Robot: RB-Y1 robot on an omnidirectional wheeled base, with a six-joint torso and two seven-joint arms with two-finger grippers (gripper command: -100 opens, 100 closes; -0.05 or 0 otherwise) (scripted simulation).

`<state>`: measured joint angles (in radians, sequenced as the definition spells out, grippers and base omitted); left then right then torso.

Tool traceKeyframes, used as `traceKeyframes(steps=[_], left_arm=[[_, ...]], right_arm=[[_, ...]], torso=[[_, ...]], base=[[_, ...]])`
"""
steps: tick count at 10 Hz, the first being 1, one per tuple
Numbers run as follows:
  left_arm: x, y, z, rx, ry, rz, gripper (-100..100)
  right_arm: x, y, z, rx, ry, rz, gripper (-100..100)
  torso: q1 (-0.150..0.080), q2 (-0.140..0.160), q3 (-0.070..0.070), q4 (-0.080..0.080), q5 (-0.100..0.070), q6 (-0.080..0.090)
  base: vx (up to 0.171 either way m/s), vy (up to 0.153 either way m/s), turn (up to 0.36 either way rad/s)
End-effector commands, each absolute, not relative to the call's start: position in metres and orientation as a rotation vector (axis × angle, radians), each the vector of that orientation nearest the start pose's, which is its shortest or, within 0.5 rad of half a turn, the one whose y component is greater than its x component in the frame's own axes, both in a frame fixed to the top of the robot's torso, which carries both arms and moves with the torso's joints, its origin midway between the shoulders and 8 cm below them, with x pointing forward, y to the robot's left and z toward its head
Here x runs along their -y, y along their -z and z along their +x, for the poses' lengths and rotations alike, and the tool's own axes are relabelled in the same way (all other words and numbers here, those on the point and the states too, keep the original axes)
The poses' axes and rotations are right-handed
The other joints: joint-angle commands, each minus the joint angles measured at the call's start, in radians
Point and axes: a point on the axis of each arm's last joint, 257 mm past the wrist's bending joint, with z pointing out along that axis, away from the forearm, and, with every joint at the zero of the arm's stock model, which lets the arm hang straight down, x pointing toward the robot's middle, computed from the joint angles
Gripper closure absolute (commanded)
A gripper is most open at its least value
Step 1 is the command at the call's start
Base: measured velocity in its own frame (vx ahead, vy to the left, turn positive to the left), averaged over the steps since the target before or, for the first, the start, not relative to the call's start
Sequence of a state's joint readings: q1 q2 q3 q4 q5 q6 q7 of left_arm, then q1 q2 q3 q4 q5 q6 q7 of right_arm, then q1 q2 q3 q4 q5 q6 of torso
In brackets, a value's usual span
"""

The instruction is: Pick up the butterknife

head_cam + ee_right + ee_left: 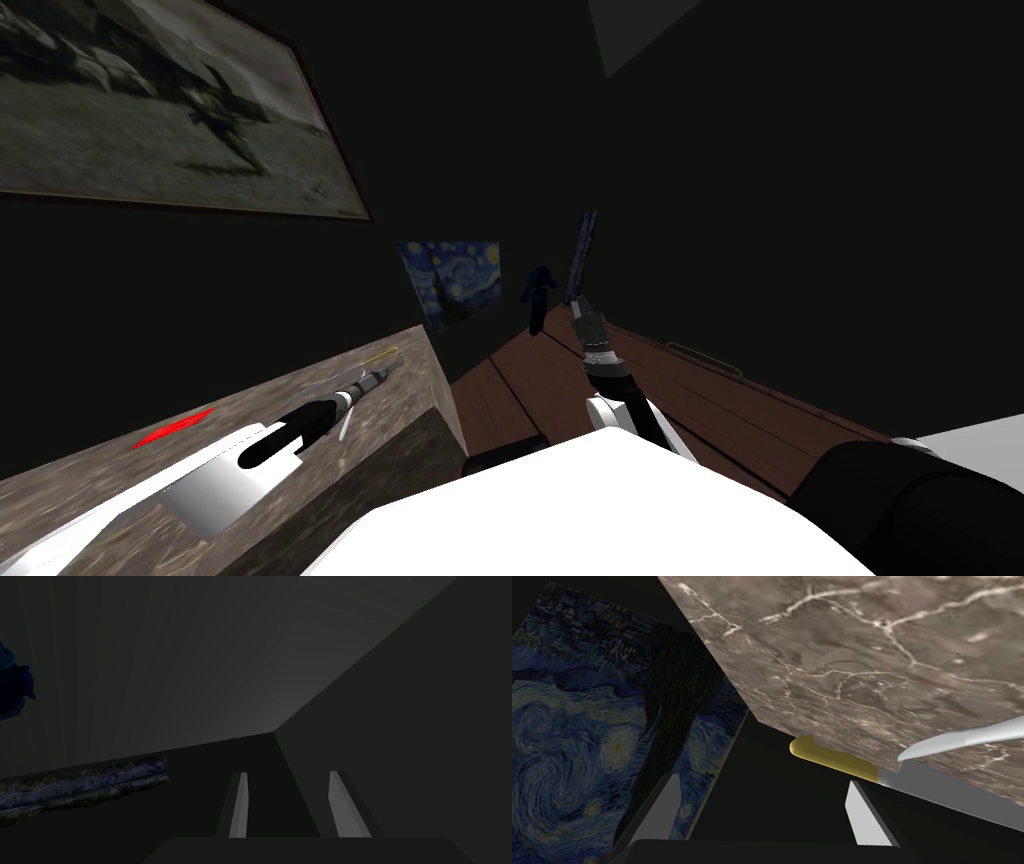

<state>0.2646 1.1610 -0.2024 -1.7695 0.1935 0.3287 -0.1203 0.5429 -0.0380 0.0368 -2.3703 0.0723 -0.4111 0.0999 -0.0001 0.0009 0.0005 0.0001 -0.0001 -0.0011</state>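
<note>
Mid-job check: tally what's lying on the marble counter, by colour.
Yellow-handled knife: 1
Pale grey utensil: 1
Red item: 1
Total: 3

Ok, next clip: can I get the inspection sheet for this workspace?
Surface: marbled brown counter.
Job's things: yellow-handled knife at the counter's edge, just ahead of the left claw, ungripped; pale grey utensil with its tip by that knife's blade; cannot tell which is the butterknife.
Clutter: red item on the counter.
Grippers: left claw open; right claw open, held over a brown wood surface.
Cables: nothing seen.
Surroundings: starry-night painting, large framed picture, dark walls.
</note>
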Motion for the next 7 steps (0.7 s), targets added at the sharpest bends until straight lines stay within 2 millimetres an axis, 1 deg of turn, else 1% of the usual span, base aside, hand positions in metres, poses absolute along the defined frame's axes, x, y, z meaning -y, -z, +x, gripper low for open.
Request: traceKeyframes(steps=[1, 4, 5, 7], left_arm=[[-0.491, 0.277, 0.432, -2.052, 0.169, -0.59, -100], [-0.548, 0.303, 0.395, -2.136, -0.006, -0.645, -100], [-0.548, 0.303, 0.395, -2.136, -0.006, -0.645, -100], [-0.58, 0.317, 0.369, -2.183, -0.109, -0.679, -100]], right_arm=[[0.259, -0.032, 0.341, -0.732, -1.176, 0.579, 0], [0.259, -0.032, 0.341, -0.732, -1.176, 0.579, 0], [0.259, -0.032, 0.341, -0.732, -1.176, 0.579, 0], [0.259, -0.032, 0.341, -0.732, -1.176, 0.579, 0]], torso=[[0.0, 0.0, 0.0, 0.0, 0.0, 0.0], [0.0, -0.001, 0.0, 0.0, 0.0, 0.0], [0.0, -0.001, -0.001, 0.0, 0.0, 0.0], [0.0, 0.0, 0.0, 0.0, 0.0, 0.0]], base=[[0.011, -0.001, -0.033], [0.025, -0.006, -0.111], [0.023, -0.004, -0.03], [0.024, -0.012, -0.082]])
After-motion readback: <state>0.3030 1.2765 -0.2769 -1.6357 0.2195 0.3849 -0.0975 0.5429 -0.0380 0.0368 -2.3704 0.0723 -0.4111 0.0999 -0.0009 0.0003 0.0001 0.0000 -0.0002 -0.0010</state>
